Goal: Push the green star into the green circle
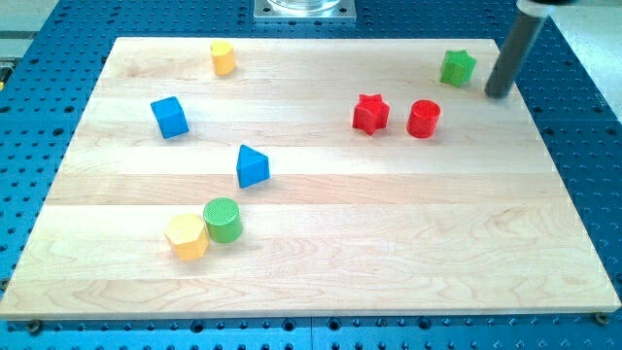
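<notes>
The green star point(458, 67) lies near the view's top right corner of the wooden board point(389, 243). The green circle point(224, 219) stands far off at the lower left, touching a yellow hexagon point(186, 236). My tip point(498, 93) is just to the right of the green star and slightly lower, a small gap apart from it. The dark rod rises from it to the view's top edge.
A red star point(370, 113) and a red circle point(424, 118) sit side by side below and left of the green star. A blue triangle point(252, 166) is at the centre left, a blue cube point(169, 117) at the left, a yellow cylinder point(224, 57) at the top left.
</notes>
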Controlling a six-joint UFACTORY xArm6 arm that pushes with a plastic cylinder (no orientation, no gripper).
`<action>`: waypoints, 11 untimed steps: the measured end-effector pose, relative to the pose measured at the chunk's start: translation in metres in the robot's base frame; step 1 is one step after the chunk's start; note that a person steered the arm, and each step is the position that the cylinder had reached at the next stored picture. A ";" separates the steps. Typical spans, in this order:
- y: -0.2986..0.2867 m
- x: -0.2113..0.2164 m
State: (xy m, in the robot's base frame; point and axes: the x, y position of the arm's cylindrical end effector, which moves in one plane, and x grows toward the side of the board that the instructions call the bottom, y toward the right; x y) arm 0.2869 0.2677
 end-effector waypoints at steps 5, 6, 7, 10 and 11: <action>-0.079 -0.064; -0.229 0.009; -0.271 0.016; -0.234 0.152; -0.215 0.174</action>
